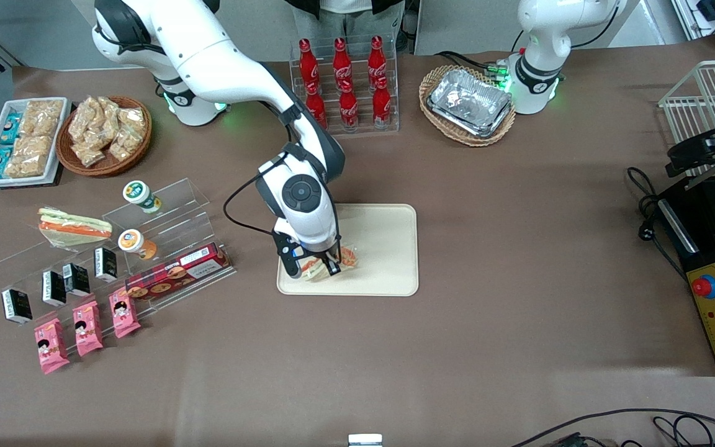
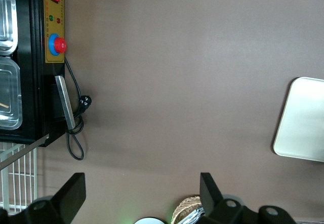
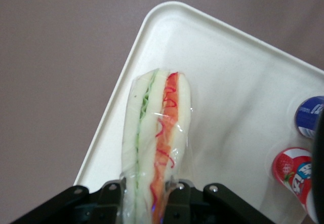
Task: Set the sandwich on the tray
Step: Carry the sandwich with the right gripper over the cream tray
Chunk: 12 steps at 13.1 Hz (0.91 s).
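Observation:
My right gripper [image 1: 319, 266] is shut on the sandwich [image 1: 340, 258], a plastic-wrapped wedge of white bread with green and orange-red layers. In the right wrist view the fingers [image 3: 114, 196] clamp the sandwich [image 3: 158, 122] from both sides at its near end. The sandwich is over the cream-beige tray [image 1: 385, 248], low above its corner nearer the front camera, at the working arm's end. I cannot tell whether it touches the tray [image 3: 243, 77]. The tray's edge also shows in the left wrist view [image 2: 304, 122].
A second wrapped sandwich [image 1: 74, 225] lies on a clear acrylic shelf with small cups [image 1: 140, 194], black cartons and a biscuit box [image 1: 174, 273]. Pink snack packets [image 1: 87, 326] lie nearer the camera. Cola bottles [image 1: 345, 81] and a foil-tray basket [image 1: 468, 104] stand farther back.

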{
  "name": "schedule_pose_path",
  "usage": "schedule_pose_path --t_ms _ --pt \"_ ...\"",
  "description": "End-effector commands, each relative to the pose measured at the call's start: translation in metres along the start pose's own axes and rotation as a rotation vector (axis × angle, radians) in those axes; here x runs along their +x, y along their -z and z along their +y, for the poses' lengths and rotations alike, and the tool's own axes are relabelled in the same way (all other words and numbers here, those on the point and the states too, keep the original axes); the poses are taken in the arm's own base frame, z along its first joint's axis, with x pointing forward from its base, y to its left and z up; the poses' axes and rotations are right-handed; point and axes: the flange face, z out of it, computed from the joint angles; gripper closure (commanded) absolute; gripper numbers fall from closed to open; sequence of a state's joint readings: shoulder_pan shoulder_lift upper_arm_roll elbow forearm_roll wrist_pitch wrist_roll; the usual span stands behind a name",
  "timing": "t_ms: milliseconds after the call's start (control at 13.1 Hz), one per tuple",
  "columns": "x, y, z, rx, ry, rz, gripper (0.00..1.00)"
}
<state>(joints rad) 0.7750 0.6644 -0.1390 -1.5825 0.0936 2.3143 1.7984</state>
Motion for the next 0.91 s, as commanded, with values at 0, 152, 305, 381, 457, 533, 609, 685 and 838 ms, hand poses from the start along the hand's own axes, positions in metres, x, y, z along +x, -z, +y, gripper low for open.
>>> schedule_pose_path --t_ms 0,152,305,381,457,533,609,685,838 --pt "-0.009 -0.015 -0.008 0.036 -0.027 -0.002 0.91" --pt "-0.009 -0.024 -0.009 0.044 -0.07 0.001 0.91" --pt "-0.009 -0.032 -0.009 0.048 -0.077 0.002 0.91" --pt "-0.01 -0.035 -0.008 0.046 -0.078 0.001 0.91" --pt "-0.01 -0.037 -0.011 0.051 -0.098 0.002 0.91" --pt "-0.012 -0.037 -0.013 0.056 -0.114 0.0 0.9" --pt "-0.012 -0.04 -0.013 0.054 -0.116 0.003 0.9" --pt "-0.011 -0.042 -0.013 0.053 -0.116 0.005 0.9" --pt "-0.005 -0.046 -0.014 0.049 -0.128 0.007 0.88"
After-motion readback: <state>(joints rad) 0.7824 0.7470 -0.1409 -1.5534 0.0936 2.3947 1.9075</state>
